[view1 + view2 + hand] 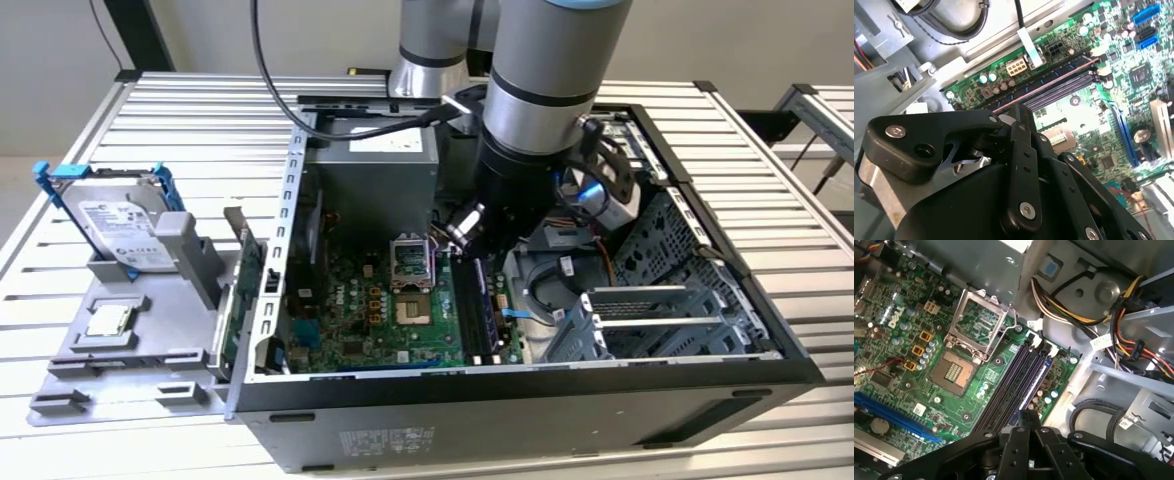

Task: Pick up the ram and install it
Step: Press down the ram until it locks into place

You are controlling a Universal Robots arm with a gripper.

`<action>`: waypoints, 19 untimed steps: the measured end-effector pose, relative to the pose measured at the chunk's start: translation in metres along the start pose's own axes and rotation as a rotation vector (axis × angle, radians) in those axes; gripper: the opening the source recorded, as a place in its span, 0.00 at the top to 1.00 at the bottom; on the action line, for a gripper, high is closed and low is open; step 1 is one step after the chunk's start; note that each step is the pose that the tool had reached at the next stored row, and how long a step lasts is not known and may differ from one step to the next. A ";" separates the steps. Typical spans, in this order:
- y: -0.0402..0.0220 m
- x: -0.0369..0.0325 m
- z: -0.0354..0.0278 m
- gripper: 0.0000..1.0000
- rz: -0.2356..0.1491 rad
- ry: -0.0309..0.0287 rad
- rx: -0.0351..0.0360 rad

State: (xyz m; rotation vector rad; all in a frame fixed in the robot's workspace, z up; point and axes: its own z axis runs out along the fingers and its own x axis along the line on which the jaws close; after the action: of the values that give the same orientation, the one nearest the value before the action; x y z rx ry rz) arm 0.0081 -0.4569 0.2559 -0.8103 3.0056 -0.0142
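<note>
The ram [1035, 382] is a long dark blue stick standing in the memory slot farthest from the processor socket [979, 322]. It also shows as a thin blue line in the exterior view [499, 300], and in the second wrist view as the ram [1054, 80] edge-on along the board's rim. My gripper [470, 240] hangs inside the open computer case, right over the far end of the slots. In both wrist views my gripper [1029, 415] [1021, 107] has its fingers close together at one end of the stick. I cannot tell whether they touch it.
Yellow, black and orange cables [1134, 340] and a metal drive cage [667, 310] crowd the side beyond the slots. The power supply [380, 165] stands behind. Outside the case, a grey fixture [147, 340] carries a hard drive [120, 225] and a small processor chip [107, 320].
</note>
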 end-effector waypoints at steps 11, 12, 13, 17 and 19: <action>0.0000 0.0000 0.0000 1.00 -0.200 -0.0054 -0.0037; 0.0000 0.0000 0.0000 1.00 -0.218 -0.0058 -0.0041; 0.0000 0.0000 0.0000 1.00 -0.237 -0.0062 -0.0044; 0.0000 0.0000 0.0000 1.00 -0.310 -0.0080 -0.0060; 0.0000 0.0000 0.0000 1.00 -0.346 -0.0091 -0.0066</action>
State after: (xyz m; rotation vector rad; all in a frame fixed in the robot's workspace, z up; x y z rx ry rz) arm 0.0080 -0.4569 0.2559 -1.3138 2.8165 -0.0082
